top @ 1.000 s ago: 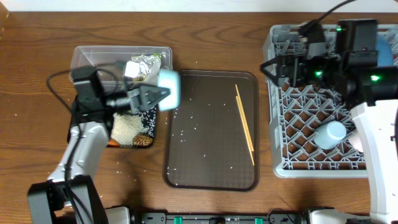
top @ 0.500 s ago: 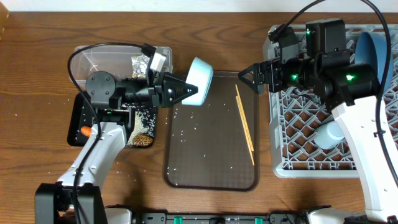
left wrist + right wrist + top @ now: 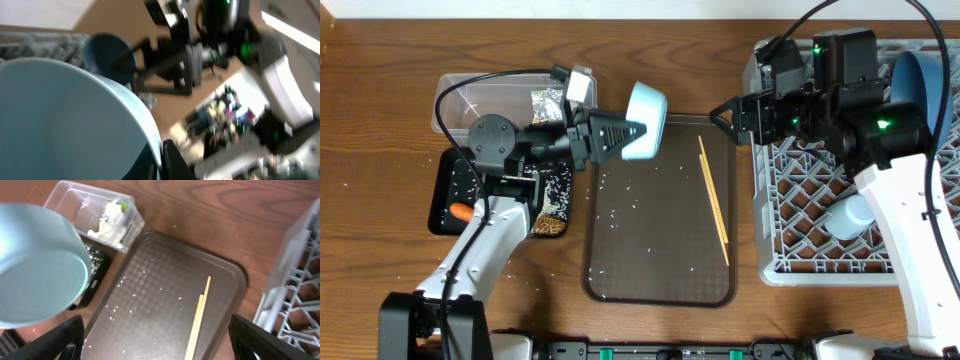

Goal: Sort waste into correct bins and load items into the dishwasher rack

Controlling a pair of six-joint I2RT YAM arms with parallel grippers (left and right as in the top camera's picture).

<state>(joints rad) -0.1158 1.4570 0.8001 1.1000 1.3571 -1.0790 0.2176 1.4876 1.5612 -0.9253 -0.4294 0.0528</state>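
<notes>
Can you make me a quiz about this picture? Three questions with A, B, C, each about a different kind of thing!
1. Where do the chopsticks lie?
A in the rack; B in the clear tub; C on the brown tray
2. What colour is the bowl in the left gripper?
A light blue; B pink; C yellow
3. How is the right gripper?
A shut on a chopstick; B open and empty; C shut on a bowl

Answers: C, both sticks lie on the tray's right side. A, the held bowl is pale blue. B, its fingers stand wide apart with nothing between them.
</notes>
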